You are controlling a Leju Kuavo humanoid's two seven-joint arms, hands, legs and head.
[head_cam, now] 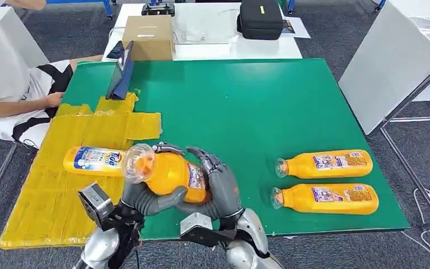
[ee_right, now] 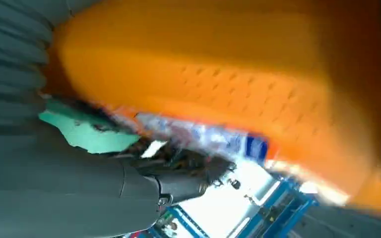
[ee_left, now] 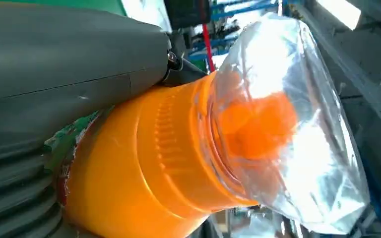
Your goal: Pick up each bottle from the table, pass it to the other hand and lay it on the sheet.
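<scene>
A: Held bottle (head_cam: 171,175), where?
B: Orange, lifted over the near edge of the green table (head_cam: 246,106), about 7 o'clock on it. Clear-wrapped cap end (ee_left: 278,129) points to 9 o'clock, toward the yellow sheet (head_cam: 50,185).
A: Who has it?
B: The left hand. Left hand (head_cam: 145,199) is wrapped under the neck end, thumb across the body. Right hand (head_cam: 221,188) is open at the base end, letting go. Right wrist view is blurred, just orange plastic and label (ee_right: 203,136) against the palm.
A: Other bottles?
B: One lying on the sheet (head_cam: 92,161), just beside the held one's cap at 9 o'clock, blue-white label up. Two more lying at 4 o'clock on the table, far one (head_cam: 325,163) and near one (head_cam: 326,199), side by side, caps toward the centre.
A: Around that?
B: Dark tablet-like thing (head_cam: 120,78) propped at 10 o'clock. Cardboard box (head_cam: 148,36) and black case (head_cam: 260,18) on the white table behind. Person (head_cam: 11,84) seated at 9 o'clock, hand at the sheet's edge.
</scene>
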